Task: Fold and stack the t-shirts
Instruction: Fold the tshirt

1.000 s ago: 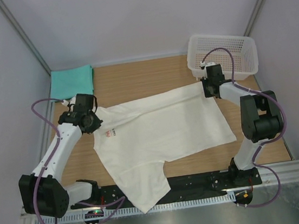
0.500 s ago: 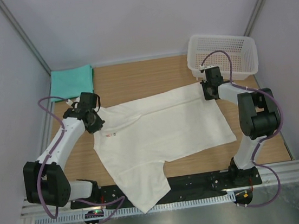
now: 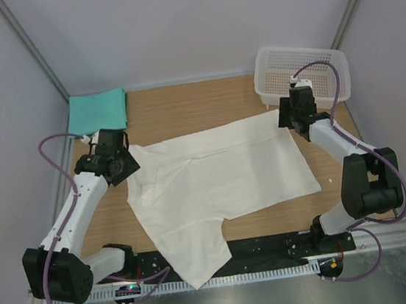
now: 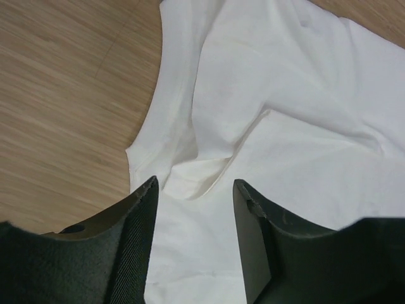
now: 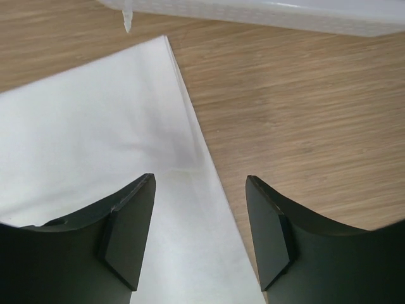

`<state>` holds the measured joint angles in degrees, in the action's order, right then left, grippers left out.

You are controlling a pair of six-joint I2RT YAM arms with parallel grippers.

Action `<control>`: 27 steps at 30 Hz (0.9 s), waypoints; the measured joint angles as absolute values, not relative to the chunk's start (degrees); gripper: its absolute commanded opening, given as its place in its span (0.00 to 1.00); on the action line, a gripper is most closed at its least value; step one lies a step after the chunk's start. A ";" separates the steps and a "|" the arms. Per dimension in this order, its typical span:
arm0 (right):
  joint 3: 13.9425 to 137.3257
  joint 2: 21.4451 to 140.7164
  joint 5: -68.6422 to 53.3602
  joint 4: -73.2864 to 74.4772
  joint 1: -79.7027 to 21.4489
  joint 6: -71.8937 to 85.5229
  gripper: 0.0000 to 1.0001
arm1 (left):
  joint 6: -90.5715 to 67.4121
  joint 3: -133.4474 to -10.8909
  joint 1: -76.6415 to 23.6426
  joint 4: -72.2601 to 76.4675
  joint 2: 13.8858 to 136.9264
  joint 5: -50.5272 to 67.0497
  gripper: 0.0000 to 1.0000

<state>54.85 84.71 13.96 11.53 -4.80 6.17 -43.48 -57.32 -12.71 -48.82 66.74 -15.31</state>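
Pincers that were clamped on the white shirt (image 3: pixel 220 172) a second ago are now standing spread and holding nothing: the left pincer (image 4: pixel 193 190) is poised over its rumpled left end, the right pincer (image 5: pixel 199 183) over its straight far-right edge beside the single basket (image 3: pixel 297 46). Two shirts are lying on the desk (image 3: pixel 182 106): the white one spread across the middle, the teal shirt (image 3: pixel 96 111) folded in the far left corner. Both arms are reaching forward, elbows bent outward.

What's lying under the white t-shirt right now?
The white t-shirt lies spread on the wooden table; its near end drapes over the black base rail. Anything else beneath the cloth is hidden.
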 measured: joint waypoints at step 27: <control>37.93 90.70 -4.64 -10.83 7.92 50.85 0.58 | -36.99 -69.19 -11.44 -33.41 99.79 14.57 0.37</control>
